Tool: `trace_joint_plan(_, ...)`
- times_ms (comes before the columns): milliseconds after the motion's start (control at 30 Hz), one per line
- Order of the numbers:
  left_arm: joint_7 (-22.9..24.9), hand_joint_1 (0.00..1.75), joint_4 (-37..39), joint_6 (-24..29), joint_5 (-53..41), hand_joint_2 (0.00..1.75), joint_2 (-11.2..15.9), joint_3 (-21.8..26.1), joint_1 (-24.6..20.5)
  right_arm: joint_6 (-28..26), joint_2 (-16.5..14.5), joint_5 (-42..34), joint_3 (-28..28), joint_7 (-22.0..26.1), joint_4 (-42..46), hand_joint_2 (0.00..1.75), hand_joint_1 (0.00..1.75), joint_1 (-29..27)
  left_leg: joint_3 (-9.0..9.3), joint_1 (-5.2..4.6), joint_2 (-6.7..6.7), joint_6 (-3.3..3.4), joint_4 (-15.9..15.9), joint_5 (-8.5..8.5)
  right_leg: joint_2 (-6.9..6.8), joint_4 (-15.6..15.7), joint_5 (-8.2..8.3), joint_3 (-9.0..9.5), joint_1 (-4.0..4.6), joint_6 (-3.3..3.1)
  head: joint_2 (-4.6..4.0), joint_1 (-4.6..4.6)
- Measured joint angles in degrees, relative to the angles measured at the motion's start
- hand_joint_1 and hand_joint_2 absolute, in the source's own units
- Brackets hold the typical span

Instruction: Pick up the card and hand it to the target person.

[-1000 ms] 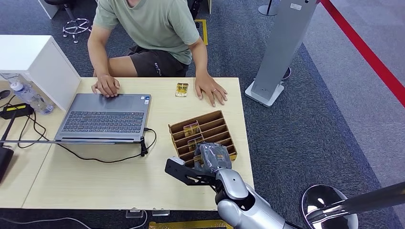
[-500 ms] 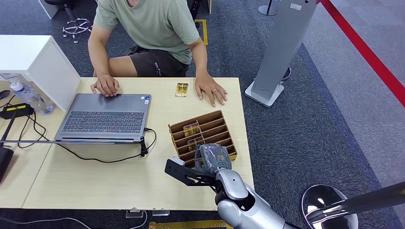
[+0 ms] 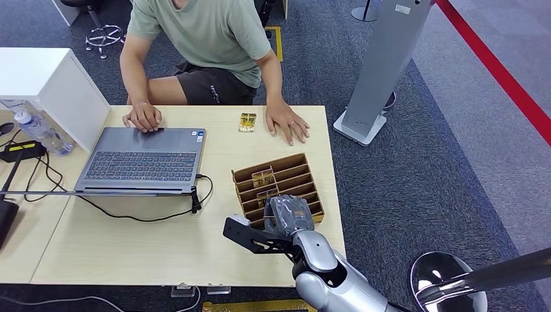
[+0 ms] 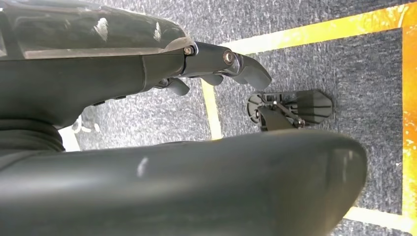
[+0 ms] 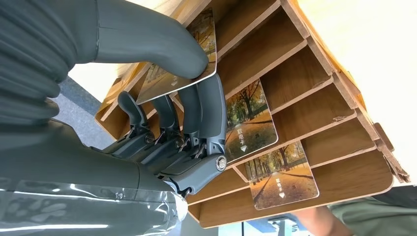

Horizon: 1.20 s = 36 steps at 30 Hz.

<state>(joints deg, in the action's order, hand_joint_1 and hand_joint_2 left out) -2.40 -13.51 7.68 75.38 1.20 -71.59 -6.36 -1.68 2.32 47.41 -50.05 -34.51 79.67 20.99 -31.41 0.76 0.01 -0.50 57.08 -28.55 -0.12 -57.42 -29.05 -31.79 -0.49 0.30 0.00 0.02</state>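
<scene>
My right hand [image 5: 162, 123] pinched a glossy card printed with autumn trees [image 5: 184, 59] between its thick grey thumb and dark fingers [image 5: 209, 105], the card sitting in the near slot of the brown wooden slotted rack [image 3: 305, 170] on the pale wooden table [image 3: 130, 247]. My left hand [image 4: 206, 64] hung over grey carpet, fingers loosely curled, holding nothing

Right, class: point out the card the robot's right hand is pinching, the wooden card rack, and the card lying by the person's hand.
pinched card [image 5: 196, 46], right wrist view, its printed face beside the thumb
wooden card rack [image 3: 269, 164], head view, far wall
loose card [image 3: 247, 121], head view, its middle
</scene>
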Motion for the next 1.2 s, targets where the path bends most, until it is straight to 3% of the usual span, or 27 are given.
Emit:
trace_joint_plan(400,-0.33,0.0,0.0,0.21,0.2,0.0,0.0,0.01,0.01,-1.23,0.14,0.56,0.05,0.54,1.27,1.75,1.43,-0.08,0.01,0.0,0.0,-0.01,0.0,0.0,0.0,0.0,0.0,-0.01,0.0,0.0,0.0,-0.03)
trace_joint_plan(633,-0.96,0.0,0.0,-0.01,0.25,0.0,0.0,0.02,0.05,-4.83,0.87,2.18,0.67,5.41,5.31,1.75,1.43,0.59,0.01,0.0,0.01,-0.01,0.0,0.0,0.01,0.0,0.0,-0.01,0.0,0.0,0.0,-0.02)
trace_joint_plan(967,-2.22,0.0,0.0,-0.47,-0.32,0.0,0.0,0.01,0.07,-6.75,1.57,1.97,1.49,11.39,10.86,1.75,1.43,9.1,0.03,0.0,0.01,-0.01,0.0,0.02,0.02,-0.03,0.01,0.04,0.0,0.0,0.0,-0.03)
trace_joint_plan(1200,-2.27,0.0,0.0,-1.39,-1.94,0.0,0.01,-0.02,-0.04,-11.78,-1.17,2.84,1.07,16.41,3.81,1.75,1.43,17.01,-0.01,0.0,0.0,-0.01,0.0,0.03,0.0,-0.05,0.01,0.03,0.0,0.0,0.0,-0.05)
